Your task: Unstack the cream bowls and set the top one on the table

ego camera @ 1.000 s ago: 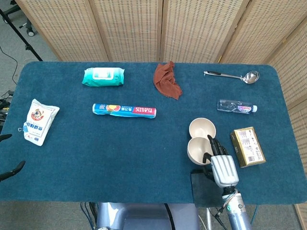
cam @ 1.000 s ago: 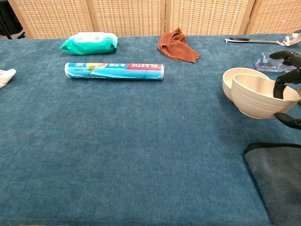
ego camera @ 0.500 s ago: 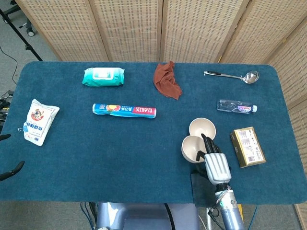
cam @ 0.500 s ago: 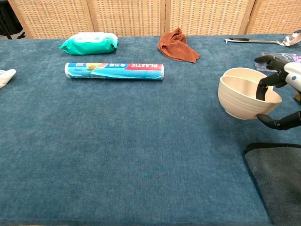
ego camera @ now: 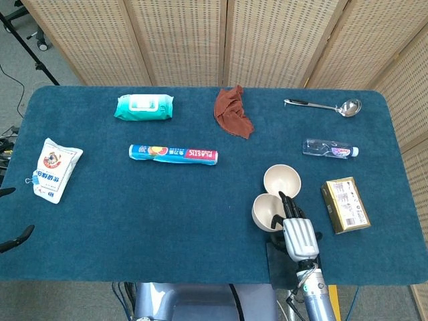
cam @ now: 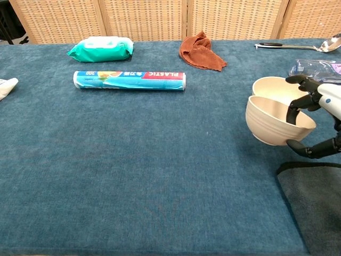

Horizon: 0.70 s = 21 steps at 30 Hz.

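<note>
My right hand (ego camera: pixel 295 225) (cam: pixel 317 124) grips a cream bowl (ego camera: pixel 266 210) (cam: pixel 274 120) by its right rim, fingers inside and thumb beneath. In the chest view the bowl hangs above the table, tilted slightly. The second cream bowl (ego camera: pixel 281 179) (cam: pixel 274 87) stands on the blue table (ego camera: pixel 167 207) just behind it. Of my left hand, only dark fingertips (ego camera: pixel 20 235) show at the left edge of the head view, apart and holding nothing.
A dark grey mat (ego camera: pixel 284 264) (cam: pixel 314 208) lies at the front edge under my right arm. A gold box (ego camera: pixel 344 204), water bottle (ego camera: pixel 330 148), ladle (ego camera: pixel 324 105), red cloth (ego camera: pixel 233 111), plastic-wrap roll (ego camera: pixel 174 154), wipes pack (ego camera: pixel 144 106) and white bag (ego camera: pixel 53 168) lie around.
My right hand has carried the held bowl left and a little toward the front edge, away from the other bowl, and it now hangs a little lower. The left hand has not moved.
</note>
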Motion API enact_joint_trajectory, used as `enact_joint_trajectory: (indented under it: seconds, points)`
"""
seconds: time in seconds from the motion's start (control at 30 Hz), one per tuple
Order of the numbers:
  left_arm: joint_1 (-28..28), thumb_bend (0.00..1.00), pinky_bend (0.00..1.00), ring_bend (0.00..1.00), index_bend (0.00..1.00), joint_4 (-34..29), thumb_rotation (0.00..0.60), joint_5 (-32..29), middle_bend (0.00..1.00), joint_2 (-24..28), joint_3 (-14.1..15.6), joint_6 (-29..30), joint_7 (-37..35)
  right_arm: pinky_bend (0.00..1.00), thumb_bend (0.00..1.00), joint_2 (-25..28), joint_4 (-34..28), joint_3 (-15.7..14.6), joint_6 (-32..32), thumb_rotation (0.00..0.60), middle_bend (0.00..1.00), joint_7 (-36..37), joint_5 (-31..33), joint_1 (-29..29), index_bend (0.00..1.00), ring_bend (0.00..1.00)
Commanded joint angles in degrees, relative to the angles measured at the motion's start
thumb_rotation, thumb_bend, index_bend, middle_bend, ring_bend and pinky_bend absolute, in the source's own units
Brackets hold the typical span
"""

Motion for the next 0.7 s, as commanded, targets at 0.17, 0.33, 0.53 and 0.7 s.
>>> enact_joint_trajectory:
  seconds: [0.17, 0.33, 0.53, 0.7]
  points:
    - [0.2, 0.18, 0.05, 0.0, 0.26, -0.2, 0.6, 0.3, 0.0, 0.2, 0.1, 0.4, -0.2, 0.21, 0.39, -1.7, 1.0, 0.1, -0.7, 0.6, 0.0, -0.5, 0.2, 0.2, 0.62, 0.0]
    - [0.2, 0.18, 0.05, 0.0, 0.26, -0.2, 0.6, 0.4, 0.0, 0.2, 0.0, 0.5, -0.2, 0.21, 0.39, -2.4, 1.7, -0.3, -0.8, 0.6, 0.0, -0.4, 0.1, -0.1, 0.62, 0.0]
    - [0.3, 0.18, 0.05, 0.0, 0.26, -0.3, 0.6, 0.3, 0.0, 0.4, 0.1, 0.5, -0.2, 0.21, 0.38, -2.7, 2.3, -0.8, -1.1, 0.6, 0.0, -0.1, 0.5, -0.5, 0.62, 0.0]
    - [0.3, 0.18, 0.05, 0.0, 0.26, -0.3, 0.6, 0.4, 0.0, 0.4, 0.1, 0.6, -0.3, 0.21, 0.36, -2.5, 2.4, -1.0, -1.4, 0.6, 0.0, 0.4, 0.7, -0.9, 0.62, 0.0]
